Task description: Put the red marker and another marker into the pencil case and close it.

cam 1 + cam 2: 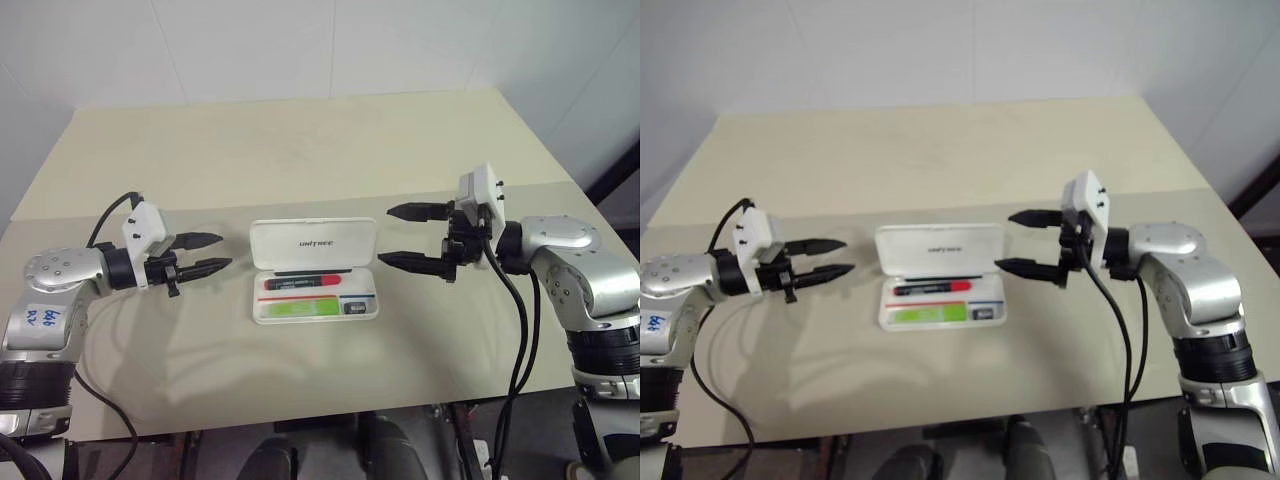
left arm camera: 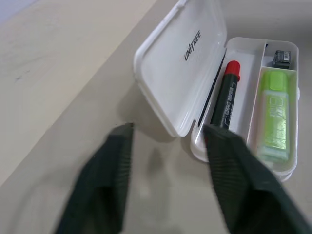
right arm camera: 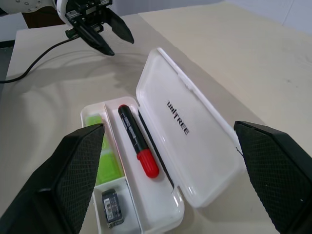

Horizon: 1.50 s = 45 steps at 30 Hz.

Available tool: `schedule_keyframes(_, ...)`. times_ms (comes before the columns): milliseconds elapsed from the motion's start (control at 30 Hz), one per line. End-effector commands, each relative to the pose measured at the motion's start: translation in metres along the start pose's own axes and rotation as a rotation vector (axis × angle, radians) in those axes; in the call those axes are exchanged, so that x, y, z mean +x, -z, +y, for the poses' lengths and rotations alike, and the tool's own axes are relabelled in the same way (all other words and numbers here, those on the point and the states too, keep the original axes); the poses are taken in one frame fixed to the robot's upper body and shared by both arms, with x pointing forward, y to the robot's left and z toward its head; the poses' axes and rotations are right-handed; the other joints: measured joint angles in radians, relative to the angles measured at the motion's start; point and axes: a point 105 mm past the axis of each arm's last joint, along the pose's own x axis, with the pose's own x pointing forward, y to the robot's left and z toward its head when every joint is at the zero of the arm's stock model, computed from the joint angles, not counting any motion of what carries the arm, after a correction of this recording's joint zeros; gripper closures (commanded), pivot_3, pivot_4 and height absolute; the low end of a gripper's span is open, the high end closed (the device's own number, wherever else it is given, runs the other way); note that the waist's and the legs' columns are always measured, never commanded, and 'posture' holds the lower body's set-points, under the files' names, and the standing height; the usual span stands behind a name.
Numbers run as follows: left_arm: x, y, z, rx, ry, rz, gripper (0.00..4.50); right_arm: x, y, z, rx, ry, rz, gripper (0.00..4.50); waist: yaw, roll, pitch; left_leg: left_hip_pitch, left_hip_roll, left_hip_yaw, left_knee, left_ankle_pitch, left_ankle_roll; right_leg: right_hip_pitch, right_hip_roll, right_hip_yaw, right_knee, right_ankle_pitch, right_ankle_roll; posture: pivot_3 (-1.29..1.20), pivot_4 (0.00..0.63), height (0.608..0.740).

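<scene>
Both markers are already stowed, so the step in hand is closing the lid. The pencil case lies open on the table between your two grippers, its lid tilted up and leaning back on the far side of the tray. The red marker lies in the long compartment next to the hinge, and the green marker lies in the near compartment, beside a small dark item in the end pocket. Your left gripper hangs just off the case's left end, its fingers parted with a moderate gap and nothing between them; in the left wrist view the lid's corner sits just ahead of the gap between its fingertips. Your right gripper hangs just off the right end, fingers spread wide and empty, with the case lying ahead of and below the span between them. Neither gripper touches the case. To close it well, bring one fingertip under the lid's far edge, lift it, and swing it over toward the near rim. Confirm that both markers lie flat below the rim before pressing, since a raised end would probably stop the lid seating. Steady the tray with the other gripper, because the light plastic box will likely slide. Press down near the front edge until it latches.
</scene>
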Motion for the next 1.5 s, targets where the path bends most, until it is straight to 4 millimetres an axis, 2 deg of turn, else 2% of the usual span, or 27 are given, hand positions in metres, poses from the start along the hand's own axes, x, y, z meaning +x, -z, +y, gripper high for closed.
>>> schedule_keyframes(33,0.004,-0.008,0.011,0.030,-0.042,-0.033,3.68,-0.008,-0.019,0.000,-0.073,0.021,-0.030,0.00,0.000,0.000,0.000,0.000,0.000,0.000,0.000,0.000,0.000,0.000,0.000,0.000,0.000,0.000,0.000,0.00,0.150,0.740)
schedule_keyframes(100,0.007,-0.009,0.017,0.027,-0.066,-0.049,4.34,-0.009,-0.018,0.001,-0.073,0.022,-0.030,0.00,0.000,0.000,0.000,0.000,0.000,0.000,0.000,0.000,0.000,0.000,0.000,0.000,0.001,0.000,0.000,0.00,0.150,0.740)
schedule_keyframes(133,0.009,-0.010,0.020,0.026,-0.080,-0.061,4.48,-0.009,-0.018,0.001,-0.073,0.022,-0.029,0.00,0.000,0.000,0.000,0.000,0.000,0.000,0.000,0.000,0.000,0.000,0.000,0.000,0.001,0.000,0.000,0.00,0.150,0.740)
schedule_keyframes(300,0.011,-0.019,0.036,-0.018,-0.165,-0.137,4.48,-0.010,-0.017,0.003,-0.069,0.026,-0.027,0.00,0.000,0.000,0.000,0.000,0.000,0.000,0.000,0.000,0.000,0.000,0.000,0.000,0.001,0.000,0.000,0.00,0.150,0.740)
schedule_keyframes(433,0.016,-0.012,0.043,-0.025,-0.205,-0.118,4.48,-0.010,-0.016,0.003,-0.066,0.029,-0.028,0.00,-0.001,0.000,0.000,0.000,0.000,0.000,0.000,0.000,0.000,0.000,0.000,0.000,0.001,0.000,0.000,0.00,0.150,0.740)
schedule_keyframes(767,0.045,0.001,0.051,-0.045,-0.189,-0.061,4.48,-0.008,-0.017,0.005,-0.071,0.029,-0.035,0.00,0.002,0.000,0.000,0.000,-0.001,0.000,0.002,0.000,0.000,0.000,0.000,0.000,0.001,0.001,0.001,0.00,0.150,0.740)
schedule_keyframes(933,0.064,-0.005,0.047,-0.054,-0.139,-0.102,4.48,-0.007,-0.018,0.007,-0.069,0.035,-0.044,0.00,0.003,0.000,0.000,-0.001,-0.001,0.000,0.002,0.000,0.000,0.000,0.000,-0.001,0.001,0.001,0.001,0.00,0.150,0.740)
schedule_keyframes(1200,0.063,-0.009,0.042,-0.050,-0.081,-0.139,4.48,-0.014,-0.016,0.007,-0.098,0.057,-0.030,0.00,0.000,0.000,0.000,0.000,-0.001,0.000,0.002,0.000,0.000,0.000,0.000,0.000,0.001,0.001,0.001,0.00,0.150,0.740)
schedule_keyframes(1300,0.067,-0.010,0.035,-0.052,-0.033,-0.153,4.48,-0.022,-0.019,0.006,-0.156,0.068,-0.027,0.00,0.001,0.000,0.000,0.000,-0.001,0.000,0.003,0.000,0.000,0.000,0.000,0.000,0.001,0.001,0.001,0.00,0.150,0.740)
schedule_keyframes(1500,0.077,-0.016,0.029,-0.038,0.018,-0.184,4.48,-0.030,-0.016,0.008,-0.134,0.094,-0.030,0.00,0.008,0.000,0.000,-0.001,-0.001,0.001,0.003,0.000,0.000,0.001,0.000,-0.001,0.001,0.001,0.001,0.00,0.150,0.740)
